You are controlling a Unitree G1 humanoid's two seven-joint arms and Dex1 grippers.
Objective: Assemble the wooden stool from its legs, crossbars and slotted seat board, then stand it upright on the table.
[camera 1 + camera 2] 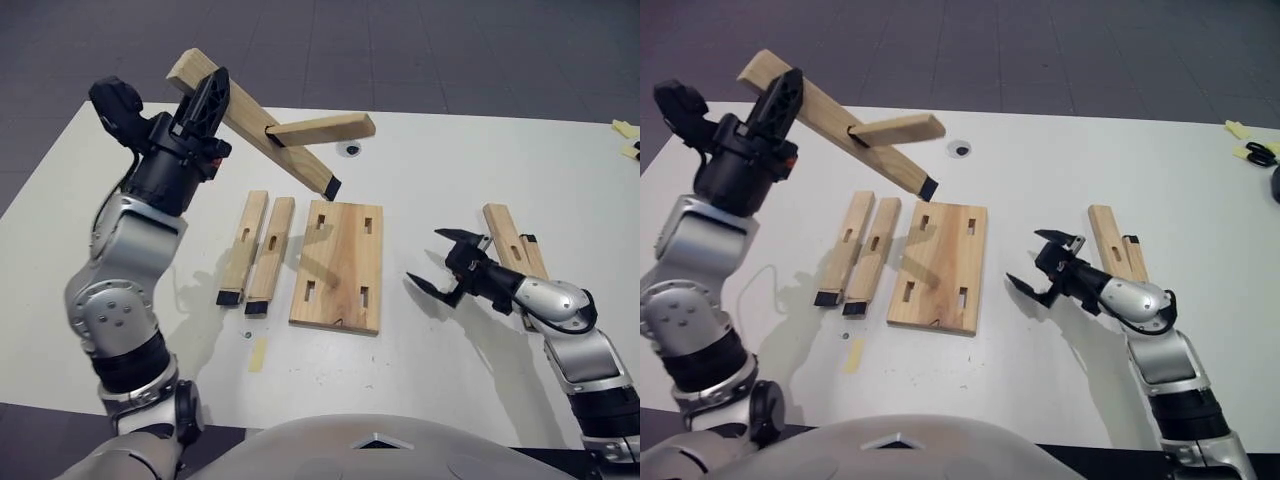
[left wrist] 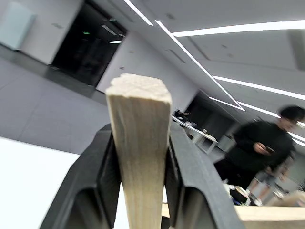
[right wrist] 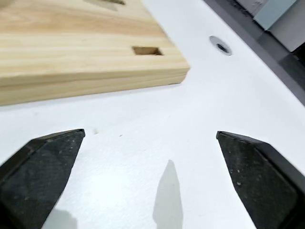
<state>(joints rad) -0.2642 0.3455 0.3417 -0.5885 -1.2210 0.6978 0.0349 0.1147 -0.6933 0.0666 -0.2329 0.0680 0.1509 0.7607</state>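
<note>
My left gripper [image 1: 205, 100] is raised above the table's back left, shut on a wooden leg [image 1: 255, 125] that slopes down to the right, black foot lowest. A crossbar [image 1: 320, 128] sticks out of that leg's slot. In the left wrist view the leg's end [image 2: 140, 143] sits clamped between the black fingers [image 2: 95, 181]. The slotted seat board [image 1: 338, 262] lies flat mid-table, with two more legs [image 1: 244, 245] [image 1: 272, 252] side by side to its left. Right of the board my right gripper [image 1: 427, 256] hovers open and low, near another leg [image 1: 508, 240]. The board's edge [image 3: 71, 38] lies just beyond its fingertips.
The white table [image 1: 450, 170] has a round cable hole [image 1: 349, 149] behind the board. A strip of pale tape [image 1: 258, 354] and a small screw [image 1: 246, 336] lie near the front. Scissors [image 1: 1260, 152] rest at the far right edge.
</note>
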